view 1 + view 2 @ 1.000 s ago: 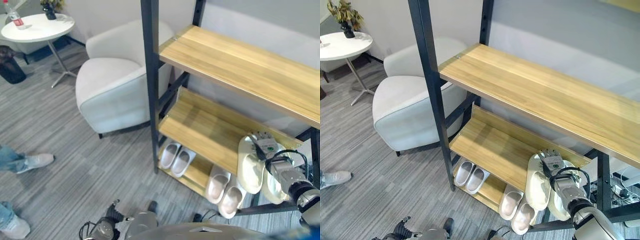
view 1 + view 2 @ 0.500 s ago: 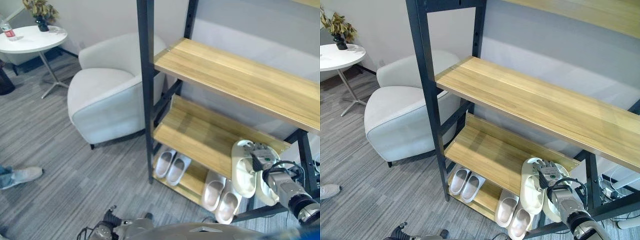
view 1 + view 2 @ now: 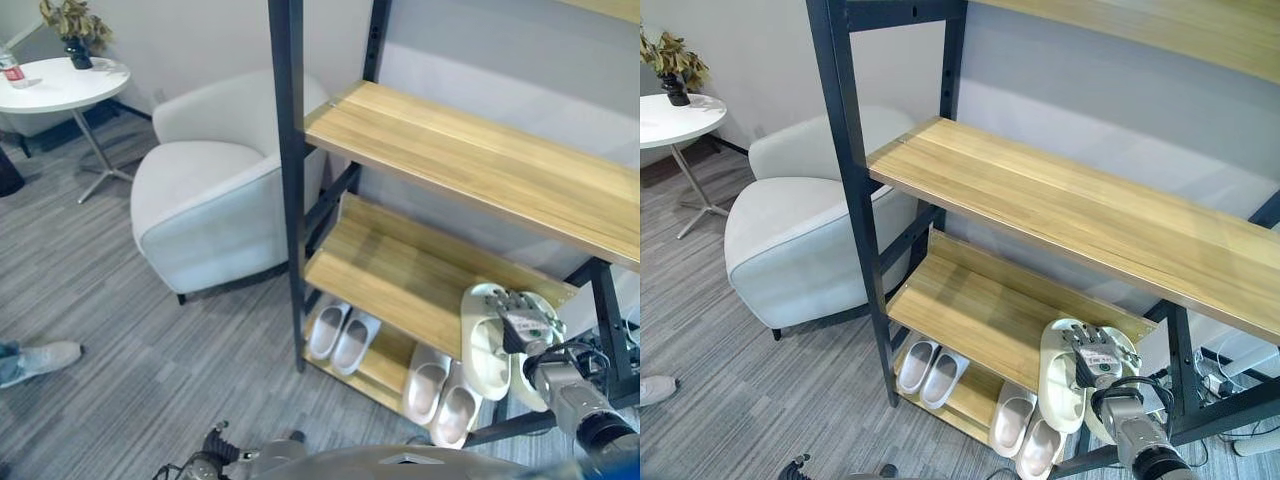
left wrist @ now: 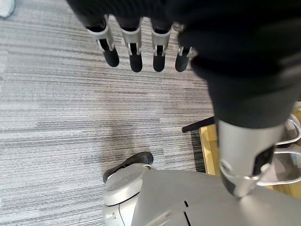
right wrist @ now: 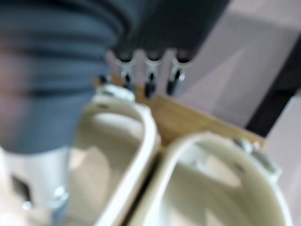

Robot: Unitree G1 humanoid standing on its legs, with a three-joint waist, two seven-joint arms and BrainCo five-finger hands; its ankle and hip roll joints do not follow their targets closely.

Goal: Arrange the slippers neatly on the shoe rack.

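right hand: [image 3: 527,328] at the right end of the middle shelf, fingers spread over a pair of cream slippers [image 3: 490,340], not holding them
cream slippers: side by side, touching, tops toward the camera in the eye views; toes over the shelf's front edge, heels hanging out in front of it
right wrist view: the two cream slippers [image 5: 188,179] pressed edge to edge, fingers [image 5: 149,77] past their far ends, wood shelf board beyond
left hand: [image 4: 141,47] low over the grey carpet, fingers straight and spread a little, holding nothing
shoe rack: [image 3: 855,190] black metal frame, light wood shelves; middle shelf [image 3: 410,270] bare apart from the cream pair
bottom shelf: white pair [image 3: 343,335] near the left post, side by side; pinkish pair [image 3: 440,390] further right, just below the cream slippers
armchair: [image 3: 205,195] white, just left of the rack
side table: [image 3: 55,85] round, white, far left, with a plant pot [image 3: 72,22] and a bottle [image 3: 10,68] on it
floor: [image 3: 120,350] grey striped carpet; a person's light shoe [image 3: 40,358] at the left edge
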